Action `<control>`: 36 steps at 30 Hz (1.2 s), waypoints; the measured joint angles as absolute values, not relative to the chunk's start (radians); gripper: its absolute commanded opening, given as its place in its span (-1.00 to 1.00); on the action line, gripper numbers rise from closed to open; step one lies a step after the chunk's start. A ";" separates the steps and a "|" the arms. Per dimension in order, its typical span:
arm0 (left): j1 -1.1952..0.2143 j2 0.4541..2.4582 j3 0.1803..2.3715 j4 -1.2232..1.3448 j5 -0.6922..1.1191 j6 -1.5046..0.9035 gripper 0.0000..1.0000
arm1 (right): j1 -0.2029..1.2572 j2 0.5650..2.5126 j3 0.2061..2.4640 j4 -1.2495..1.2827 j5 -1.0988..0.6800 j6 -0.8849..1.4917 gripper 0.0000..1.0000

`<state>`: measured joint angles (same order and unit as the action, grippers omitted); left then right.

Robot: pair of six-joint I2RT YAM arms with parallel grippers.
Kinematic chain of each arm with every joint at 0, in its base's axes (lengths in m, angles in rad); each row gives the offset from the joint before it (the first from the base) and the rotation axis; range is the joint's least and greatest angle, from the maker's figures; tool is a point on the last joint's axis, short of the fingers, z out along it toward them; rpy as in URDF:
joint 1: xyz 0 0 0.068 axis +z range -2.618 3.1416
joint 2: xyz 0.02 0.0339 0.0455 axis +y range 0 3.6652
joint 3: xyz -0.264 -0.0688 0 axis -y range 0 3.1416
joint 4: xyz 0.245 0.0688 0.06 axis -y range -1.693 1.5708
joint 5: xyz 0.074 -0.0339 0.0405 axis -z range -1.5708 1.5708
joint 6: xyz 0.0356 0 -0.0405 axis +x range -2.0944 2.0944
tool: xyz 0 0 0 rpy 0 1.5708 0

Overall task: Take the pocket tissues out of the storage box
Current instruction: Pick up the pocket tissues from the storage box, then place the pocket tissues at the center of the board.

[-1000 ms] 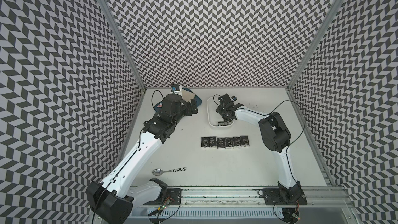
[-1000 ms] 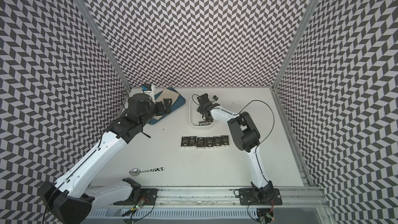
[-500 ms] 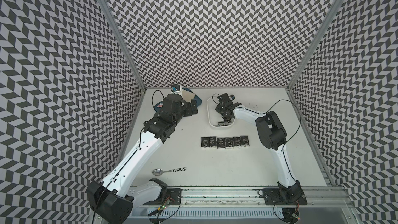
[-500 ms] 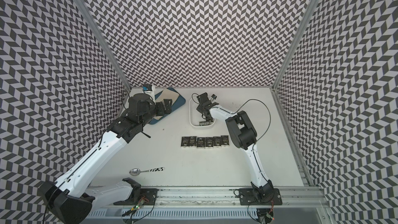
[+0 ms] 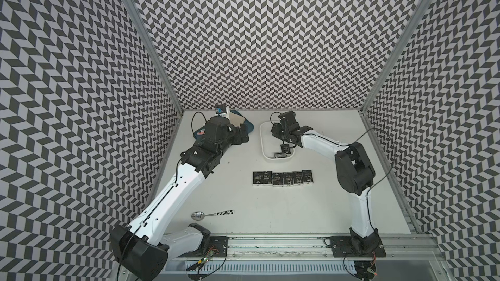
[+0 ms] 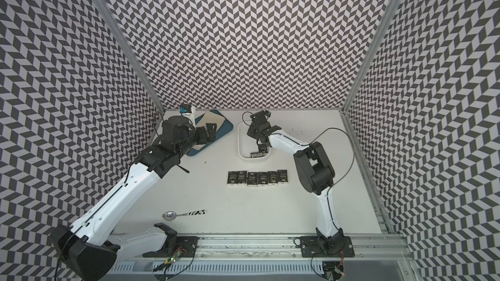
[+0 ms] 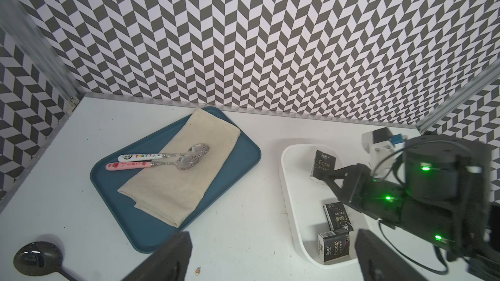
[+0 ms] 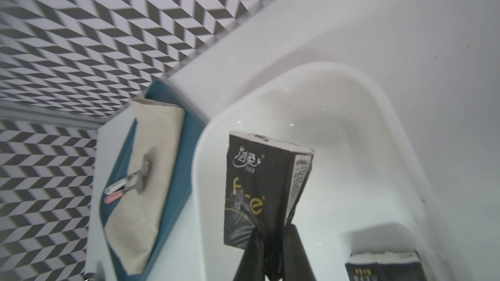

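The white storage box [image 5: 263, 141] [image 6: 239, 141] lies at the back middle of the table. My right gripper [image 8: 272, 229] [image 5: 276, 131] is raised above it, shut on the lower edge of one black pocket tissue packet [image 8: 265, 182] [image 7: 323, 166], which it holds in the air. The top views hide this packet under the gripper. Two more packets [image 7: 338, 216] [image 7: 334, 245] lie at the near end of the box [image 7: 286, 185]. Several packets [image 5: 282, 178] [image 6: 257, 178] lie in a row on the table in front. My left gripper [image 7: 272, 241] [image 5: 243, 136] is open and holds nothing, left of the box.
A blue tray [image 7: 238, 163] [image 5: 250, 128] with a beige cloth [image 7: 184, 174] and two spoons [image 7: 162, 159] sits left of the box, partly under my left arm. A loose spoon [image 5: 211, 214] [image 6: 184, 214] lies near the table's front. Patterned walls close in three sides.
My right gripper's jaws have closed onto the packet and lifted it, and the right arm's elbow has shifted slightly. The left arm has stayed where it was.
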<state>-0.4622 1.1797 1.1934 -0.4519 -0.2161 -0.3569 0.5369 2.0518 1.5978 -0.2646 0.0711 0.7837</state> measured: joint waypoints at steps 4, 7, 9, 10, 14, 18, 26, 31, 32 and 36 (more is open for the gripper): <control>-0.462 1.180 1.193 -0.452 -0.215 -0.357 0.99 | 0.494 1.832 1.425 -0.238 0.042 0.713 -0.74; -0.462 1.180 1.193 -0.451 -0.213 -0.357 0.99 | 0.398 1.665 1.243 -0.212 0.021 0.680 -0.74; -0.462 1.180 1.195 -0.450 -0.209 -0.358 0.99 | 0.315 1.575 1.114 -0.195 0.008 0.668 -0.73; -0.461 1.183 1.198 -0.450 -0.205 -0.360 0.99 | 0.274 1.538 1.049 -0.191 0.006 0.662 -0.73; -0.461 1.203 1.221 -0.447 -0.188 -0.361 0.99 | 0.193 1.454 0.849 -0.201 0.002 0.653 -0.72; -0.461 1.213 1.229 -0.440 -0.173 -0.365 0.99 | 0.190 1.426 0.731 -0.211 -0.019 0.637 -0.71; -0.461 1.214 1.229 -0.433 -0.162 -0.368 0.99 | 0.186 1.399 0.622 -0.200 -0.055 0.620 -0.39; -0.461 1.214 1.229 -0.428 -0.159 -0.368 0.99 | 0.185 1.390 0.633 -0.214 -0.046 0.615 -0.12; -0.461 1.214 1.229 -0.428 -0.159 -0.368 0.99 | 0.183 1.385 0.639 -0.218 -0.041 0.613 -0.11; -0.461 1.214 1.229 -0.428 -0.159 -0.368 0.99 | 0.146 1.366 0.671 -0.222 -0.031 0.610 -0.09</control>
